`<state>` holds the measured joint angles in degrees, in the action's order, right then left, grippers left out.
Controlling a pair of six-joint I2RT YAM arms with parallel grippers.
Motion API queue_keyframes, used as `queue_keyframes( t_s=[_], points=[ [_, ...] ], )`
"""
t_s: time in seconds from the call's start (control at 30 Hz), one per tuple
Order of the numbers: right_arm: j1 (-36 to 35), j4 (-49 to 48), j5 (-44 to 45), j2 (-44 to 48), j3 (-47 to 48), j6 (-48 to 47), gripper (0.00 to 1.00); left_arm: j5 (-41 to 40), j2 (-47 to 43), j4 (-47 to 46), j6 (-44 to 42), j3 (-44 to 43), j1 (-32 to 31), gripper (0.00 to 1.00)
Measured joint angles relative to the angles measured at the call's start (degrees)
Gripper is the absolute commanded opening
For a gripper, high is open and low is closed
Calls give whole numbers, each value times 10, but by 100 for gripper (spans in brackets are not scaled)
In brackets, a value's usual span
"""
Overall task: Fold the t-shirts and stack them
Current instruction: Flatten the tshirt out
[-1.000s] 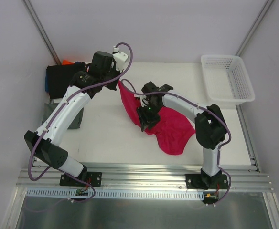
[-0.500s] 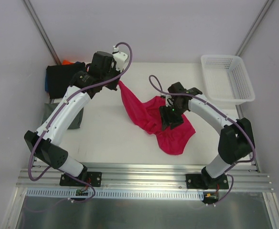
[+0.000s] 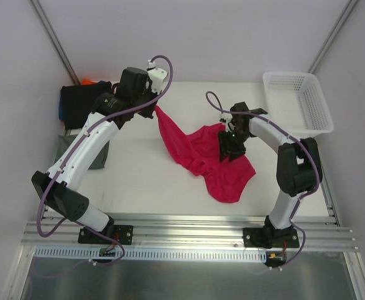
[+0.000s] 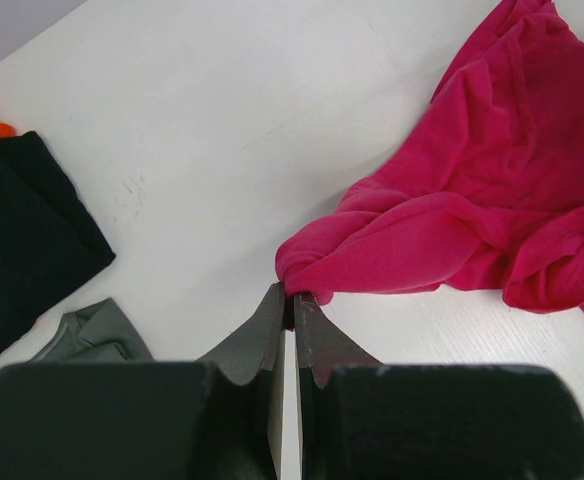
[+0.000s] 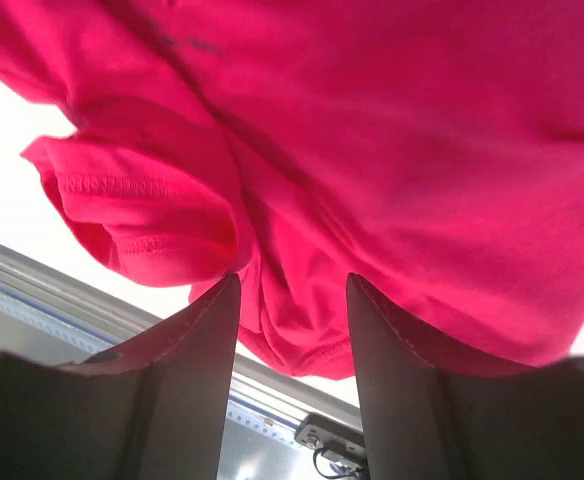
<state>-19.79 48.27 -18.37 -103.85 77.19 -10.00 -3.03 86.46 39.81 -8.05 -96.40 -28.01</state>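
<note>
Now left pincer (image 4: 293, 295) pinches crimson t-shirt (image 3: 198, 150); right pincer (image 5: 292, 283) spread over it, basket (image 3: 289, 74) apart.

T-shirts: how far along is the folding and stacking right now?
Done: black shirt and grey-green shirt lie folded at far left. In hand: the crimson shirt, crumpled mid-table, one corner pinched by the left gripper, the right gripper open over its other side. Left: fold it and stack it.

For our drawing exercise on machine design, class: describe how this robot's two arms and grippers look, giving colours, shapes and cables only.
Both the left arm and right arm have smooth white links, bulky black joints and a purple cable running alongside. The left gripper and right gripper have flat dark-grey fingers.
</note>
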Motion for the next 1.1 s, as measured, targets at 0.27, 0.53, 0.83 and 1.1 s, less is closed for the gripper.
queue_keyframes(
  t_s=[0.27,0.53,0.83,1.1],
  points=[
    [8,-10,-19,-23,29,-6,48,0,0,0,0,0,0,0],
    [9,-14,-56,-28,32,-2,46,0,0,0,0,0,0,0],
    [9,-26,-113,-28,15,16,41,0,0,0,0,0,0,0],
    [9,-39,-147,-31,7,30,18,0,0,0,0,0,0,0]
  ],
)
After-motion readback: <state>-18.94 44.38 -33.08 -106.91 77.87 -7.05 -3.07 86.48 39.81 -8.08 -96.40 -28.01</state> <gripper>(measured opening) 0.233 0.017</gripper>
